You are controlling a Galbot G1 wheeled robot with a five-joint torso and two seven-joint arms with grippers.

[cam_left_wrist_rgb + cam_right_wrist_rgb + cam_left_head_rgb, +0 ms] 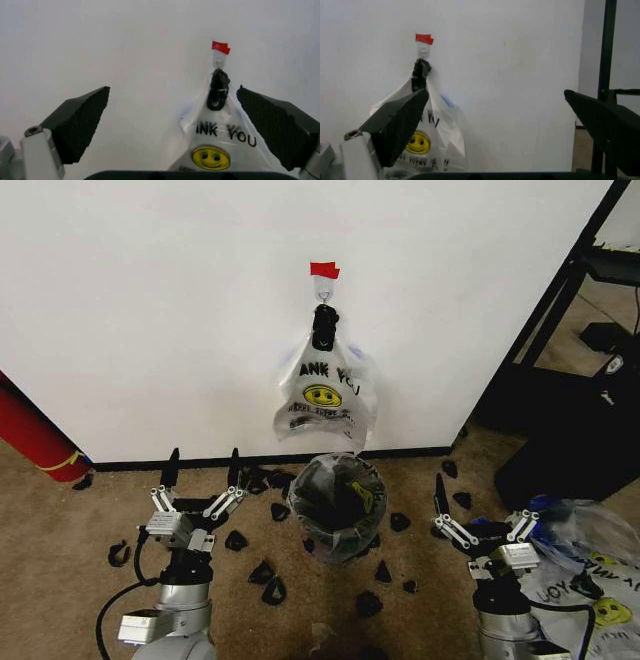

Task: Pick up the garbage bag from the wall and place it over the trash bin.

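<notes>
The trash bin (345,548), black wire mesh, stands on the carpet below the wall (150,300). A thin translucent garbage bag (318,480) with a yellow smiley patch is draped over its rim. Above it a bunch of "THANK YOU" bags (325,395) (220,142) (445,131) hangs under a black clip (323,328) from a hook under red tape (324,270). My left gripper (203,465) (172,108) is raised, left of the bin, open and holding nothing. My right gripper (485,515) (495,112) is raised on the bin's right, also open and holding nothing.
Black scraps (265,575) litter the carpet around the bin. A red cylinder with a yellow band (40,440) leans at the left. A black rack (570,380) stands to the right, with a flat pile of printed bags (595,580) beside my right arm.
</notes>
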